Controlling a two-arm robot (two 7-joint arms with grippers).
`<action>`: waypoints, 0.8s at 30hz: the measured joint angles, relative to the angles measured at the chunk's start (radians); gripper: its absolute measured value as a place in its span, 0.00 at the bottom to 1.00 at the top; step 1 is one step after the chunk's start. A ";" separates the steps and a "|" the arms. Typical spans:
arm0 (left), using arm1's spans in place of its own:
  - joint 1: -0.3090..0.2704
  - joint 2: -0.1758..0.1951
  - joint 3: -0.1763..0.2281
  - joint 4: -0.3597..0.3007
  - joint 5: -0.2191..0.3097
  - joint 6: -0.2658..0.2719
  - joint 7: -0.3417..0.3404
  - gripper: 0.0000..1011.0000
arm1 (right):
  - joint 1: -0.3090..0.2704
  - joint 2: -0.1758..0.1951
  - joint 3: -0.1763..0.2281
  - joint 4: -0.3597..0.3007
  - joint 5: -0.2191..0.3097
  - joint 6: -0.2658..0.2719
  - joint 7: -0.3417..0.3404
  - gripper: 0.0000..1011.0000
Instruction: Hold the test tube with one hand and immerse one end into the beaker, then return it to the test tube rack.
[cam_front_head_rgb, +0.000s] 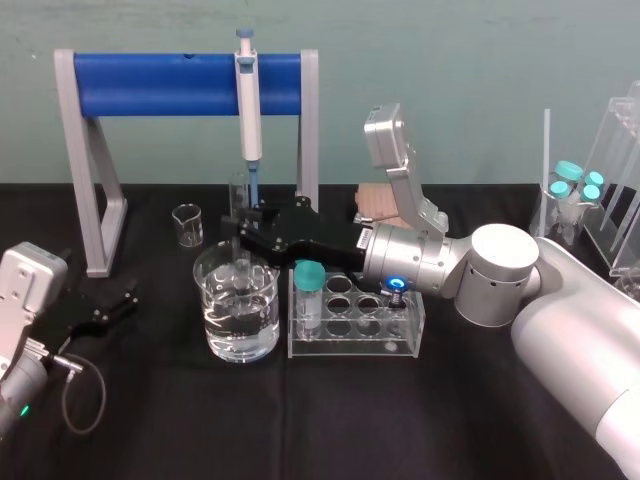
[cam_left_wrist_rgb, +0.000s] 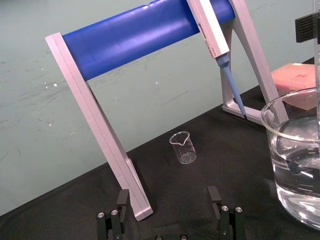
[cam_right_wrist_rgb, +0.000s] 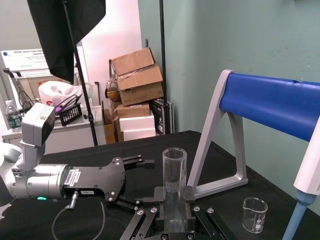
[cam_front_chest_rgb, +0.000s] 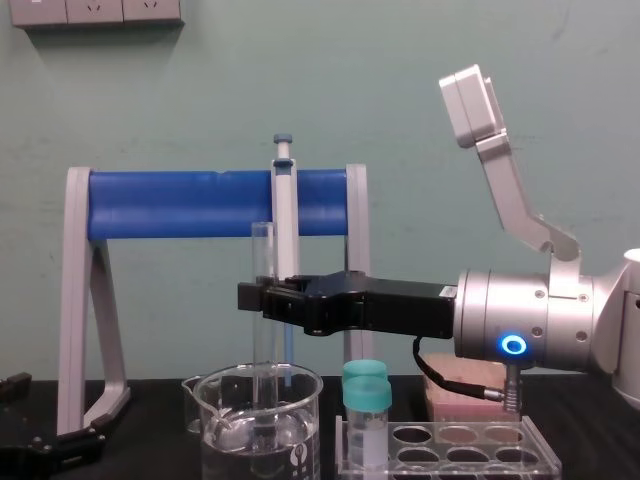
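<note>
Black right tool reaches level — clenching the test tube upright in the beaker.

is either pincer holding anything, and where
The right pincer grips the test tube around its upper part, its lower end in the beaker. The left pincer is open and empty.

A: The light is even and quite bright; it seems to come from above. The black table cloth shows almost no shadows.

B: Yes. A pale streak of glare lies along the blue bar, and small white reflections sit in the beaker.

A: In the right wrist view the far wall is washed out, and the test tube catches a soft highlight.

B: The ring glows blue.
</note>
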 joint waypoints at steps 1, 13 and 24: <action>0.000 0.000 0.000 0.000 0.000 0.000 0.000 0.99 | 0.001 -0.001 0.000 0.002 -0.001 0.000 0.001 0.22; 0.000 0.000 0.000 0.000 0.000 0.000 0.000 0.99 | 0.008 -0.007 0.003 0.016 -0.008 -0.004 0.010 0.22; 0.000 0.000 0.000 0.000 0.000 0.000 0.000 0.99 | 0.004 0.000 0.005 0.004 -0.011 -0.001 0.013 0.22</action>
